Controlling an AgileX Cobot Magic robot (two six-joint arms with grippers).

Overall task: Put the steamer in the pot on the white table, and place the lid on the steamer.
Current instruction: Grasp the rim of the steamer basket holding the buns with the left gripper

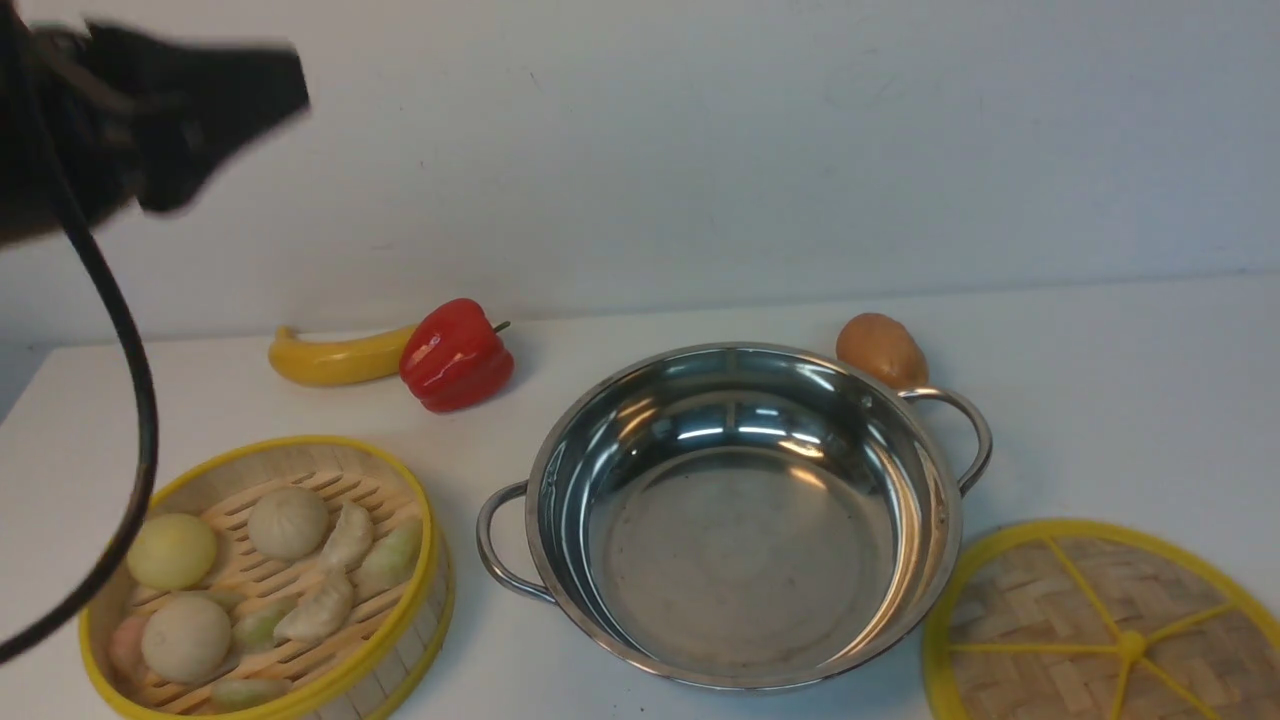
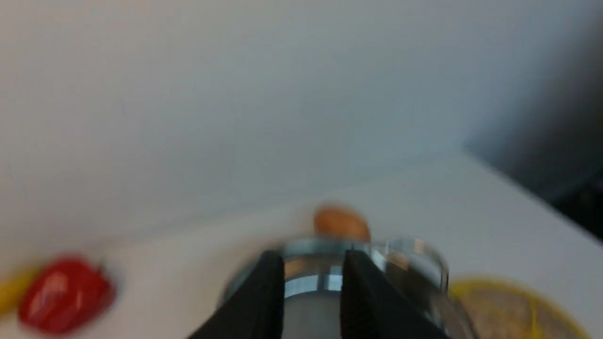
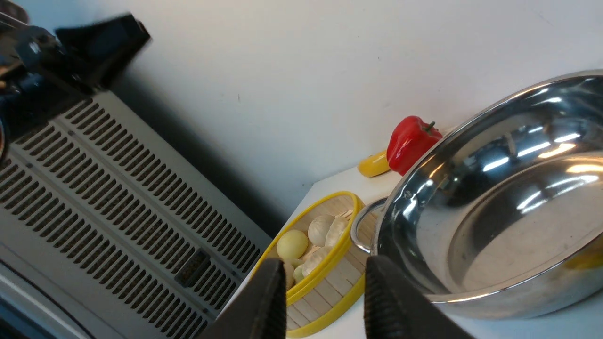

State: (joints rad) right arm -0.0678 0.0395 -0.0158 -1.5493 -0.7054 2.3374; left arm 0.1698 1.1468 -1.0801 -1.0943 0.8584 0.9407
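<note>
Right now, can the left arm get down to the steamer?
Probably yes. The left hand is raised and open, nothing covers the steamer, and the pot sits clear of it; only the arm's cable hangs by its rim.

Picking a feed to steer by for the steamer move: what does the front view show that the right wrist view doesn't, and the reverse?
Only the front view: the lid's woven face, flat on the white table to the right of the pot, and a brown potato behind the pot.
Only the right wrist view: the right gripper, jaws open with nothing between them, and a grey vented panel.
Both: the steamer with its buns, the empty pot, the red pepper, the banana and the raised left arm.
</note>
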